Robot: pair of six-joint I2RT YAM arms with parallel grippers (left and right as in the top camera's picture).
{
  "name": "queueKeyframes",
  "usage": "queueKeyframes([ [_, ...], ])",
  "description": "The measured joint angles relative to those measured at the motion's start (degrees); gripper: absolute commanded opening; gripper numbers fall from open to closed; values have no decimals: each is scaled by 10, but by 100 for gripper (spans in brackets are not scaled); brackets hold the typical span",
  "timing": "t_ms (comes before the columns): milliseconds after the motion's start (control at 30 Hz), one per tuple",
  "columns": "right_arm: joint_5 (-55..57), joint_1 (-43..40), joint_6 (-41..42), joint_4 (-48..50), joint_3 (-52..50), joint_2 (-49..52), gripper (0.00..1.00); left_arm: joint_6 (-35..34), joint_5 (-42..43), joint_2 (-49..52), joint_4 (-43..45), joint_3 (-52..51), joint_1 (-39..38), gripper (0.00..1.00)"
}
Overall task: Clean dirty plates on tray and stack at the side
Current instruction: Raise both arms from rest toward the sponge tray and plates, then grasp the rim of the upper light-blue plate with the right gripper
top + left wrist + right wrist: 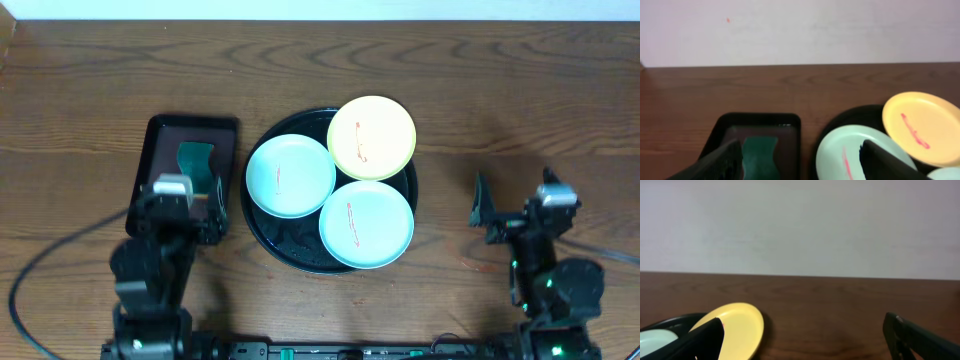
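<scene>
Pale yellow round plastic plate [371, 137], left pale mint-blue plate [290, 175] and near pale mint-blue plate [366, 223] lie on large glossy black round tray [262, 235], mid-table, the yellow one tilted over its rim. Red streaks run near-to-far (all three). Left gripper [800, 150] and right gripper [802, 322]: fingers spread, empty.

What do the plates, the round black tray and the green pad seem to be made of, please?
The yellow plate and mint plates look like thin matte plastic, uniformly coloured. The round black tray seems glossy plastic or lacquer, given its reflections. The green pad looks like sponge or felt; unclear.
</scene>
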Motion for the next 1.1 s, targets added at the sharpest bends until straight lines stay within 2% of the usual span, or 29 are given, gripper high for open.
queueKeyframes([
  [367,-49,0,0,-148,226,218,99,0,32,241,-243,269,0,75],
  [733,-143,0,-2,-394,462,439,99,7,34,447,-532,562,0,76],
  [833,-167,0,-2,-454,526,500,99,7,34,486,-576,609,0,76],
  [933,-195,0,-2,-459,558,544,99,7,34,506,-581,625,0,76],
  [1100,-263,1,27,-362,562,607,98,7,34,517,-575,626,0,75],
])
